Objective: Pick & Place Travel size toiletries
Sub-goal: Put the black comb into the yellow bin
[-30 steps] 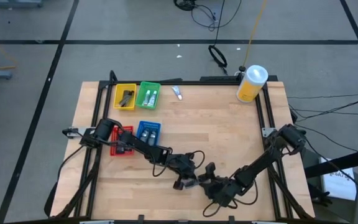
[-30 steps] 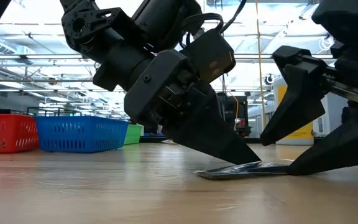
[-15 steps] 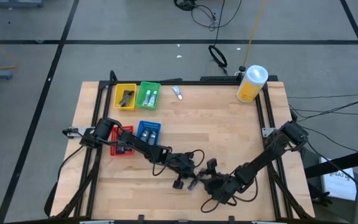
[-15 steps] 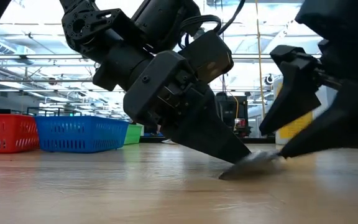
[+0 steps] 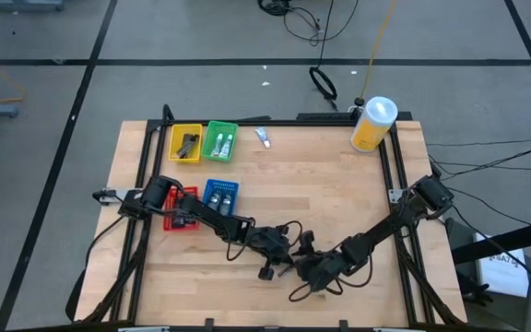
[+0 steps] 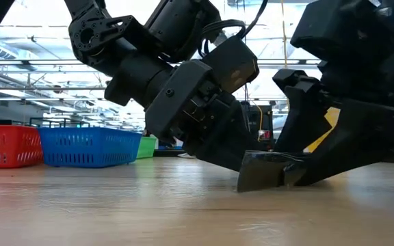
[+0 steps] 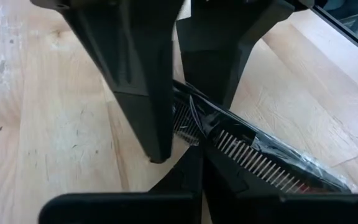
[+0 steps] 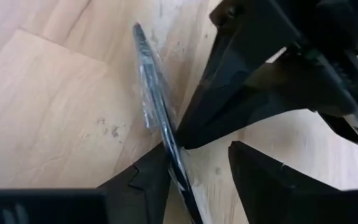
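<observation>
A flat black comb in a clear wrapper (image 6: 262,171) stands tilted on one long edge on the wood, near the middle of the table's near side. The left wrist view shows its teeth (image 7: 260,158). My left gripper (image 5: 282,261) is shut, and its tip points down at the comb from the table's left. My right gripper (image 5: 304,266) is open and comes in from the right, one finger on either side of the comb (image 8: 154,106). A small white tube (image 5: 262,137) lies near the far edge. My left gripper (image 7: 194,162) has its shut fingertips against the comb's flat side near one end (image 8: 178,138), slanting down from the table's left. The comb is propped up on its long edge. My right gripper (image 8: 184,155) straddles the same end. The comb's flat side (image 8: 166,152) leans on the inner face of one finger (image 8: 148,180), and the other finger stands apart from it.
Yellow (image 5: 186,143) and green (image 5: 220,140) trays sit at the far left, and blue (image 5: 218,195) and red (image 5: 181,210) trays beside the left arm, all with items in them. A big yellow container (image 5: 372,124) stands at the far right corner. Bare wood lies between.
My right gripper has slid toward the table's left, closing in on my left gripper. The comb, lying flat under my left fingertips a second ago, has tipped up onto its long edge between the two grippers.
</observation>
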